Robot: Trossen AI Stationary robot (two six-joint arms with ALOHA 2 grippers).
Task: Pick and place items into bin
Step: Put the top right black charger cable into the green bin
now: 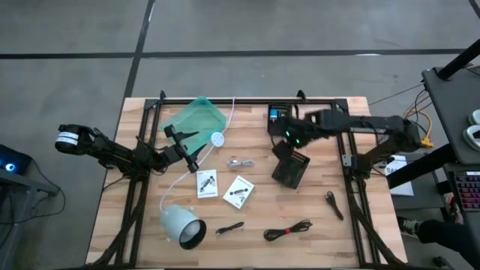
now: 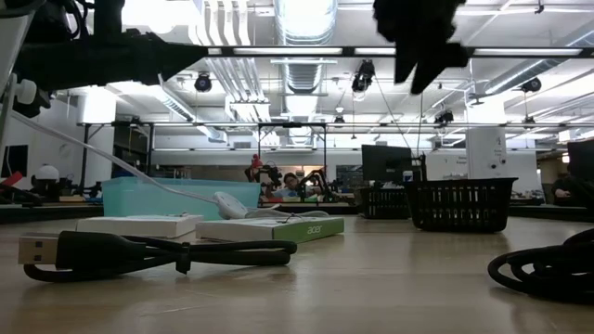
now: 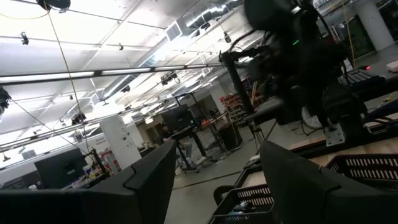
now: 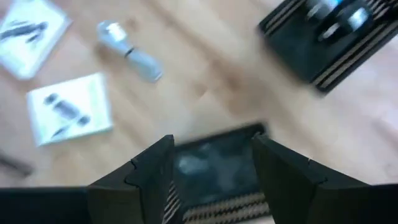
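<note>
**Right pincer open above black bin, left pincer idle over desk's left side**

High view: right pincer (image 1: 287, 136) hangs over the small black slatted basket bin (image 1: 290, 169) mid-desk. Second black bin (image 1: 279, 114) at far edge. Left pincer (image 1: 182, 144) sits beside the teal plastic tray (image 1: 196, 118). On the wooden desk (image 1: 330, 232): two white printed cards (image 1: 207, 183) (image 1: 238, 191), small silver piece (image 1: 238, 162), black coiled cable (image 1: 288, 230), short bundled black USB cable, small bundled black cable at right.

Low view: black USB cable (image 2: 148, 252) nearest, cards (image 2: 269, 227) behind, black basket (image 2: 461, 204) at right.

Left wrist view: fingers (image 3: 149, 177) apart, nothing between.

Right wrist view: fingers (image 4: 152, 165) spread, empty, over the basket (image 4: 214, 163); cards (image 4: 69, 109), silver piece (image 4: 129, 51) lie on the desk.
</note>
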